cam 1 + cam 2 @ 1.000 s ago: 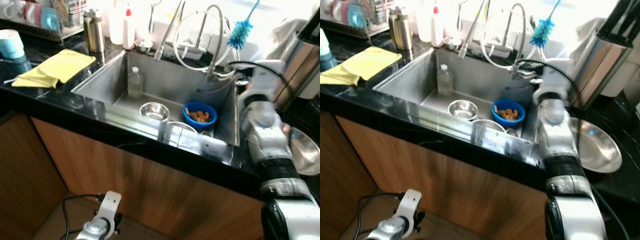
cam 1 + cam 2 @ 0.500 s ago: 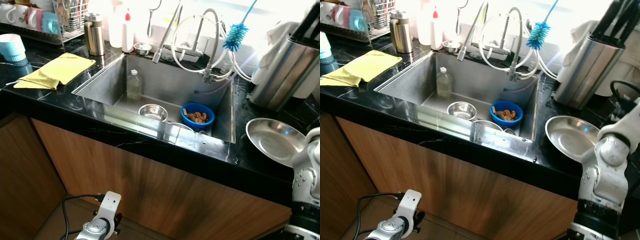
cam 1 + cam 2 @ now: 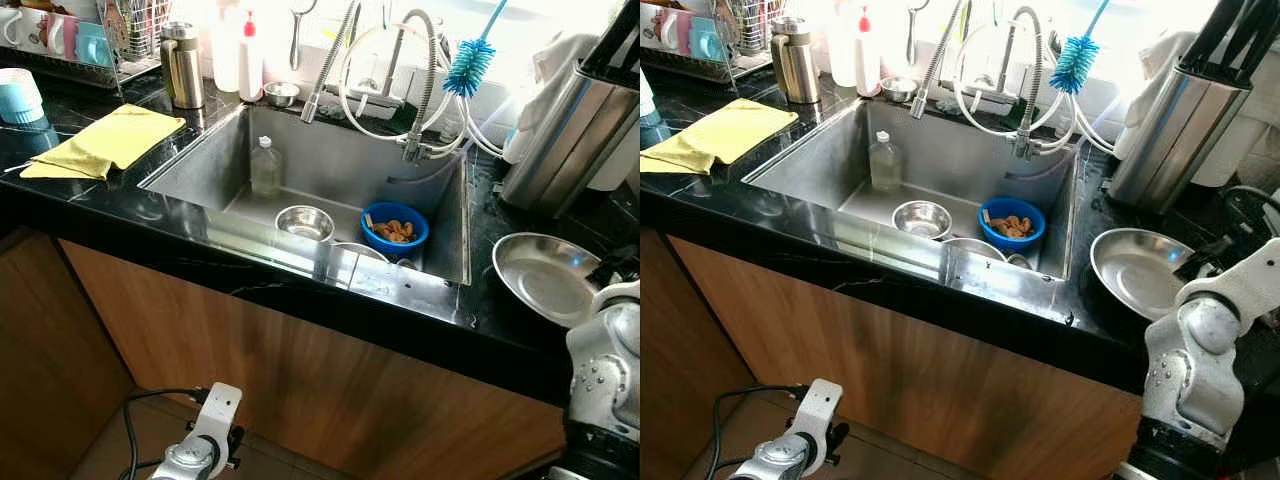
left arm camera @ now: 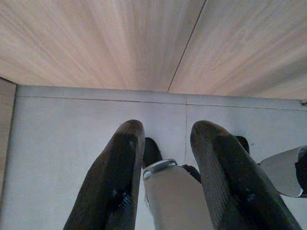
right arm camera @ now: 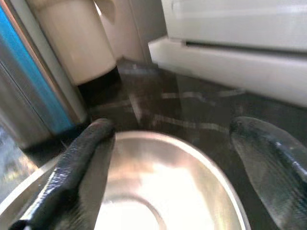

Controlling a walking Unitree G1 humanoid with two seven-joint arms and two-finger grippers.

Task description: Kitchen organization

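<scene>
The steel pan (image 3: 1137, 268) lies on the black counter (image 3: 1090, 330) just beside the sink (image 3: 820, 165), at about 3 o'clock from it and at 7 o'clock from the tall steel canister (image 3: 1165, 130). The right gripper (image 5: 172, 163) hangs over its far rim with both black fingers (image 5: 84, 163) spread wide, one over the pan and one over the counter beside it, touching nothing that can be made out, so it is released and empty. The left gripper (image 4: 165, 158) hangs idle low by the cabinet, over the floor (image 4: 72, 134), fingers parted and holding nothing. The pan looks like thin polished metal: stiff, fairly light, unlikely to break, but smooth and probably slippery, and it may be wet so near the sink. Its sides are shallow and sloping, so a squeeze across the full width would likely slide off or fail to span it. The better hold is judged to be a pinch on the rim nearest the gripper, one finger inside and one outside, firm enough that the far side does not sag. On the glossy stone it may skate away if nudged, and a slip could knock it into the canister
</scene>
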